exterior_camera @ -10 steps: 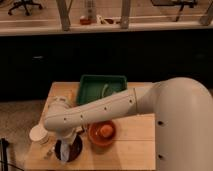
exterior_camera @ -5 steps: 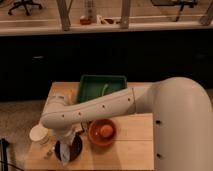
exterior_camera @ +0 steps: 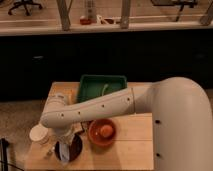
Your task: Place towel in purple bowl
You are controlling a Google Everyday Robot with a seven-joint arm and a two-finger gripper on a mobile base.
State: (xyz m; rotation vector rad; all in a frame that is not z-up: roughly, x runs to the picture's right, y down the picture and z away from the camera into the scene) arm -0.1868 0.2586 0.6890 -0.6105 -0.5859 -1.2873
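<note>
Where the arm bends down over the front left corner of the table [exterior_camera: 130,150], the purple bowl [exterior_camera: 70,149] is seen as a round, dark maroon rim with a glossy dark inside. A pale grey-blue patch, taken to be the towel [exterior_camera: 63,150], is seen within the bowl's left half, hanging or lying in a narrow upright fold. It is only partly shown, and whether it rests on the bowl's bottom cannot be told.

The gripper [exterior_camera: 63,141] is placed directly above the bowl, at the end of the white arm [exterior_camera: 95,110], which is stretched across the table from the right. The towel lies just beneath the gripper and appears to touch it. Whether the cloth is held cannot be told.

Just to the right of the purple bowl, an orange bowl [exterior_camera: 102,132] with an orange ball [exterior_camera: 105,130] inside is set, near the middle of the front edge. A green tray [exterior_camera: 102,88] is seen at the back edge, its front rim covered by the arm. A white cup [exterior_camera: 39,134] stands at the left edge, beside the purple bowl. The right side of the table is hidden by the robot's large white body [exterior_camera: 182,125], and the front edge is cut off by the frame.
</note>
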